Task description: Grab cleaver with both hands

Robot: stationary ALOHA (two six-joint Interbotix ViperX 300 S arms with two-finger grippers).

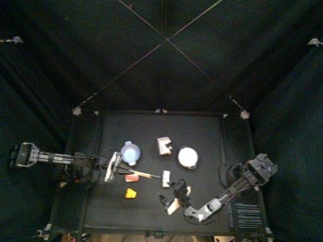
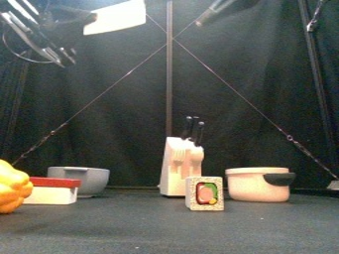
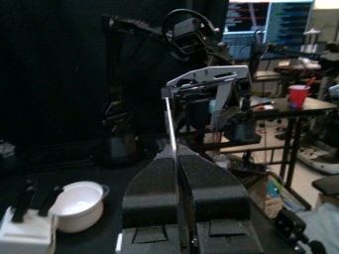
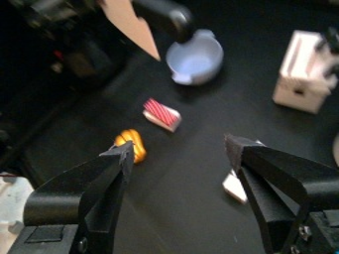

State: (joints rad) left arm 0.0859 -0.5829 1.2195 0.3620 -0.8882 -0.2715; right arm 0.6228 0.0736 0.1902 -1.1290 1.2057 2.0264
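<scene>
The left gripper (image 3: 181, 164) pinches the cleaver (image 3: 212, 77) by its thin blade edge, lifted clear of the surface (image 1: 151, 151). The right gripper (image 4: 179, 159) hangs with jaws spread wide to the right of a red block (image 4: 161, 112) and a yellow piece (image 4: 129, 145).

The black bench (image 1: 202, 128) carries a grey bowl (image 2: 79, 179) beside a flat red-and-white block (image 2: 54, 190), a white knife block (image 2: 183, 167) at the middle, a small sushi-roll block (image 2: 205, 193) before it, a white pot (image 2: 261, 184), and an orange-yellow toy (image 2: 11, 187).
</scene>
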